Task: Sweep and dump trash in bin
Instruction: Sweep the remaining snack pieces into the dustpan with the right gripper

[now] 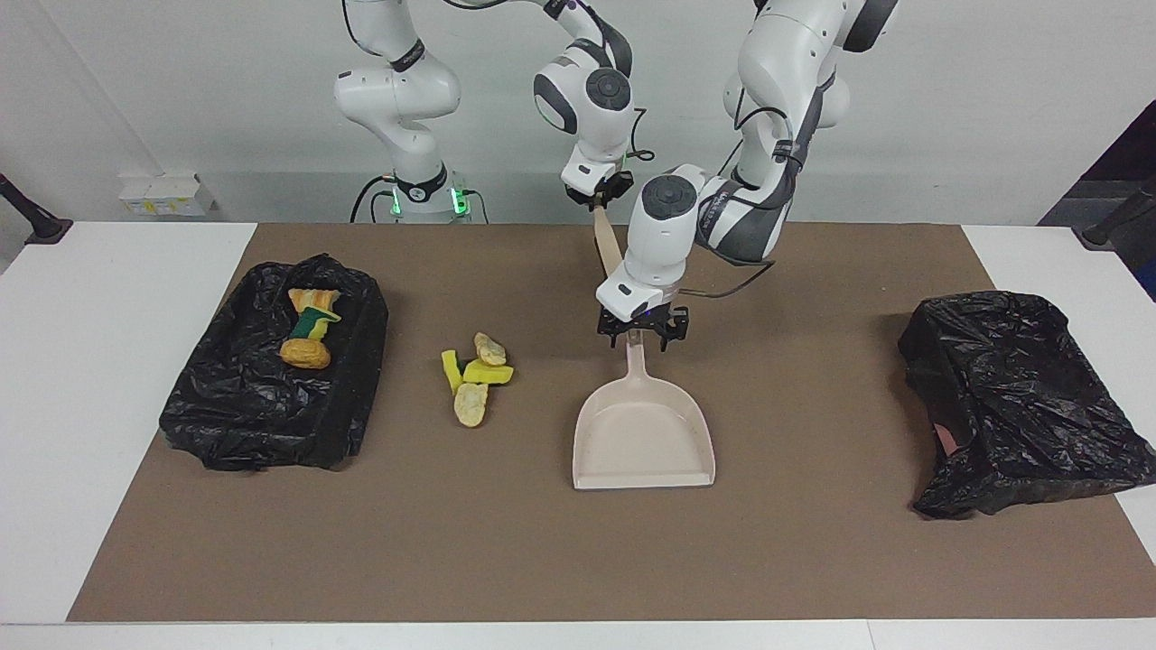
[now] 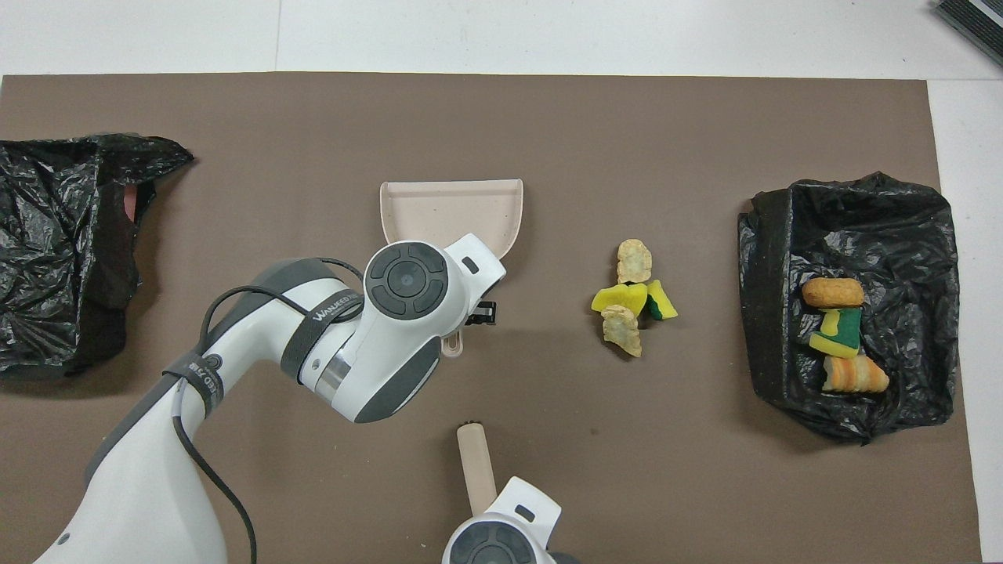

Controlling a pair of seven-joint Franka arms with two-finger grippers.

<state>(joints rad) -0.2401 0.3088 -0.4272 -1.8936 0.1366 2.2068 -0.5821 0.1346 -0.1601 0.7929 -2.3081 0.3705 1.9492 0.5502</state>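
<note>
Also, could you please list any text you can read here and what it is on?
"WANJEED", or close to it: strap around the left arm.
Second strap lower on that arm: print unreadable.
White boxes by the wall: labels too blurred.
</note>
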